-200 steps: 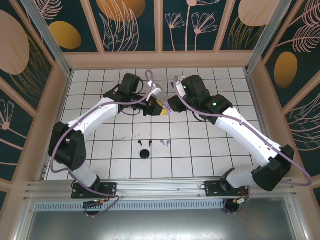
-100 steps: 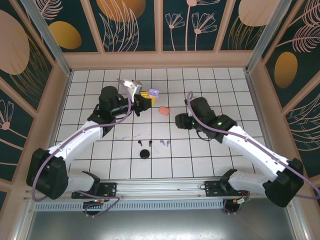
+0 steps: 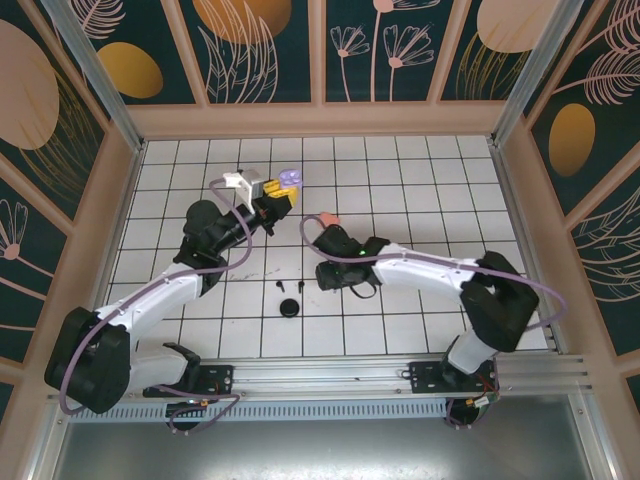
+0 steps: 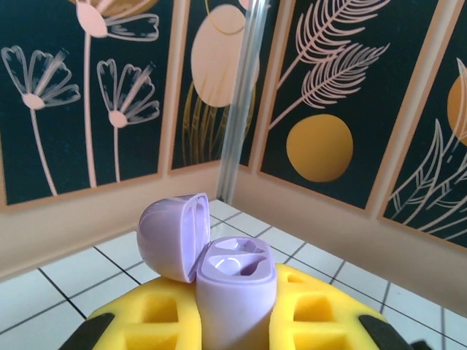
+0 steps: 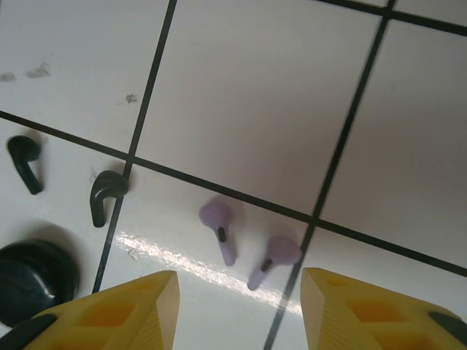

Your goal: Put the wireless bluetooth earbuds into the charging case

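Note:
An open lilac charging case [image 4: 235, 288], its lid [image 4: 171, 233] tipped back and both wells bare, stands upright between the yellow pads of my left gripper [image 4: 237, 324], which is shut on it. From above, that gripper [image 3: 278, 190] holds the case [image 3: 291, 178] over the back-left tiles. My right gripper [image 5: 241, 310] hangs open just above two lilac earbuds [image 5: 220, 222] [image 5: 271, 257] lying on the tiles; they sit just ahead of the gap between its fingers [image 5: 139, 313]. Two black earbuds [image 5: 25, 157] [image 5: 106, 193] lie to their left. In the top view the right gripper [image 3: 325, 277] points down at mid-table.
A black round case [image 3: 290, 307] sits near the black earbuds [image 3: 279, 286], and shows dark at the lower left of the right wrist view [image 5: 29, 281]. A salmon-pink case [image 3: 328, 220] lies behind the right arm. Wooden walls [image 3: 320, 120] fence the white tiled table.
The right arm swung from the back centre to mid-table, down over the lilac earbuds. The left arm carried the lilac case leftwards. The salmon-pink case now lies free on the tiles.

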You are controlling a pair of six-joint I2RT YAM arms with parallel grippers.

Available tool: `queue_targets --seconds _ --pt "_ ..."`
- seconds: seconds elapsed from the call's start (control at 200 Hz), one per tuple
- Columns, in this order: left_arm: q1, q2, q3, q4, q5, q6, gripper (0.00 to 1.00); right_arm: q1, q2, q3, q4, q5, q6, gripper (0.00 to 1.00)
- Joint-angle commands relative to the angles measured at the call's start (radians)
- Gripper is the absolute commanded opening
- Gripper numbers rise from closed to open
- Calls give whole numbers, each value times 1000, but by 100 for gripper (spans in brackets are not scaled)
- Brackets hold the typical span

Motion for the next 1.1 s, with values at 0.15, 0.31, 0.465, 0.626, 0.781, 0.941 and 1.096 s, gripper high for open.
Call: queue_targets --seconds 0.15,0.31,0.465,0.626,0.781,0.941,1.096 --pt "2 -102 -144 311 -193 60 0 19 123 115 -61 60 -51 44" --pt "2 -141 -167 301 -240 54 0 19 153 121 -62 49 -65 41" --pt "2 -155 -166 303 -261 23 0 19 169 118 -59 31 -75 39" --pt "2 -154 -152 289 -243 7 0 21 177 110 -49 13 -78 39" --pt "2 -145 -145 286 -231 -13 0 21 194 113 -46 5 -85 38" --pt "2 -141 -135 278 -224 -21 0 21 214 116 -39 -3 -96 38" --pt "1 -137 -129 271 -221 -20 0 21 234 123 -33 -11 -105 36"
